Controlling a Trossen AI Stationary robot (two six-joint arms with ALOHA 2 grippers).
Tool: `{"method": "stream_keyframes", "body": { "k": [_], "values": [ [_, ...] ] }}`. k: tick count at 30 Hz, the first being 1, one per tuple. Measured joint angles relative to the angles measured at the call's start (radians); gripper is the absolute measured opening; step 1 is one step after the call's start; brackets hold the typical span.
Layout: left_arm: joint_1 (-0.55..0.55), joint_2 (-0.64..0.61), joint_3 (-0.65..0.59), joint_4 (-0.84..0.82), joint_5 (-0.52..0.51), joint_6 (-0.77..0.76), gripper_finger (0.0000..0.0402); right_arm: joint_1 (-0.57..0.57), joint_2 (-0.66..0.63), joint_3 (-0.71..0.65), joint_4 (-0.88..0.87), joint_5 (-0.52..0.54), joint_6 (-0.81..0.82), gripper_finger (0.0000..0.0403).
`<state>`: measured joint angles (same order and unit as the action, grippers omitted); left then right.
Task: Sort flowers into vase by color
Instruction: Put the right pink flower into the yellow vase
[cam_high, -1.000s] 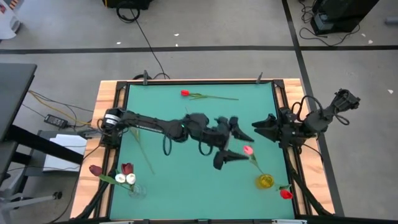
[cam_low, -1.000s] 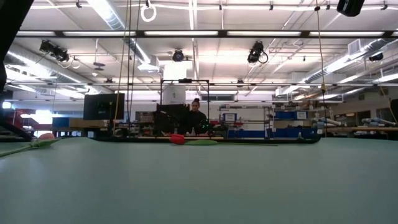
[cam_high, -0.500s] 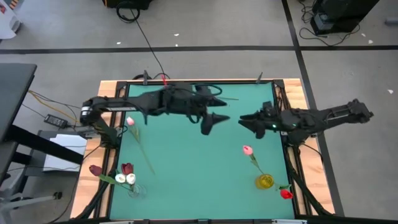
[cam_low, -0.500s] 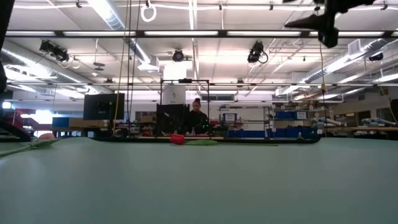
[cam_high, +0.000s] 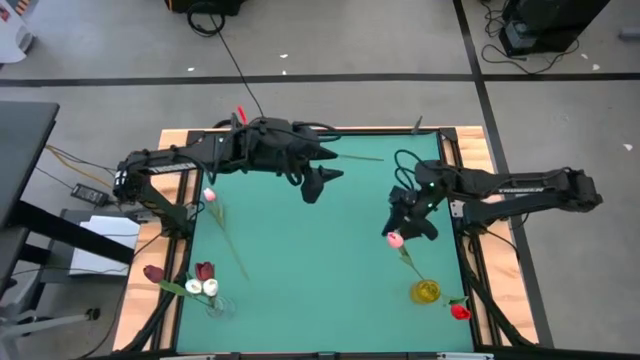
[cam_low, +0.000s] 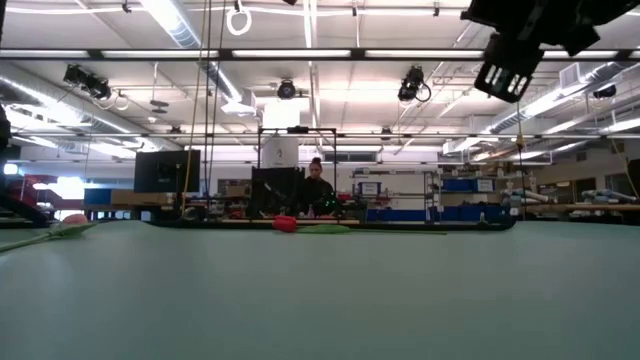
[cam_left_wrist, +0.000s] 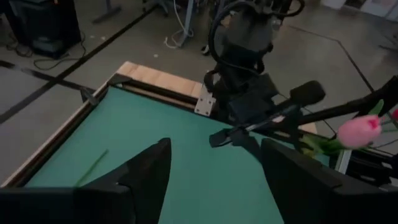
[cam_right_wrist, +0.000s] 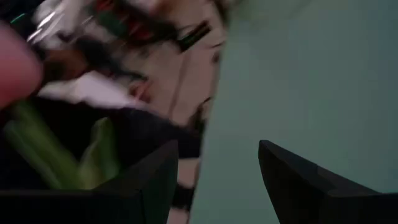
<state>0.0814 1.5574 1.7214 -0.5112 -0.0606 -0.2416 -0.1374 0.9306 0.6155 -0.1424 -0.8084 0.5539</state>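
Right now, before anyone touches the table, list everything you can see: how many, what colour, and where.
Green-topped table with wooden rim: one, centre.
Clear glass vase: one, near left corner.
White tulip heads: two, at the clear vase.
Dark maroon tulip heads: two, at the clear vase.
Yellow vase: one, near right corner.
Pink tulip in the yellow vase: one.
Pink tulip lying on the table: one, left side.
Red tulip by the yellow vase: one.
Red tulip lying at the far edge: one.
People: two, in the room behind.
Left gripper: dark, open, above the far middle.
Right gripper: dark, open, beside the vase's pink tulip.
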Motion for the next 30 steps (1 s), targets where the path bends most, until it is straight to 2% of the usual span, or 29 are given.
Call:
{"method": "stream_keyframes", "body": {
  "k": [2,6,12,18,22,30],
  "values": [
    [-0.008,0.001,0.000,-0.015,0.000,-0.006,0.0250,-0.010,0.027,0.000,0.034,-0.093,-0.016,0.0231],
    [-0.022,0.001,0.000,-0.020,0.002,-0.020,0.0249,-0.007,0.059,0.000,0.227,-0.255,0.055,0.0224],
    [-0.024,0.001,0.000,-0.024,0.001,-0.056,0.0249,0.030,0.057,0.000,0.564,-0.399,0.250,0.0183],
    [-0.024,0.001,0.000,-0.024,0.001,-0.080,0.0249,0.057,-0.009,0.000,0.529,-0.388,0.257,0.0157],
    [-0.022,0.001,0.000,-0.024,0.001,-0.084,0.0249,0.044,-0.043,0.000,0.532,-0.330,0.275,0.0155],
    [-0.016,0.001,0.000,-0.024,-0.018,-0.085,0.0249,0.039,-0.028,0.000,0.456,-0.250,0.219,0.0155]
  ]
}}
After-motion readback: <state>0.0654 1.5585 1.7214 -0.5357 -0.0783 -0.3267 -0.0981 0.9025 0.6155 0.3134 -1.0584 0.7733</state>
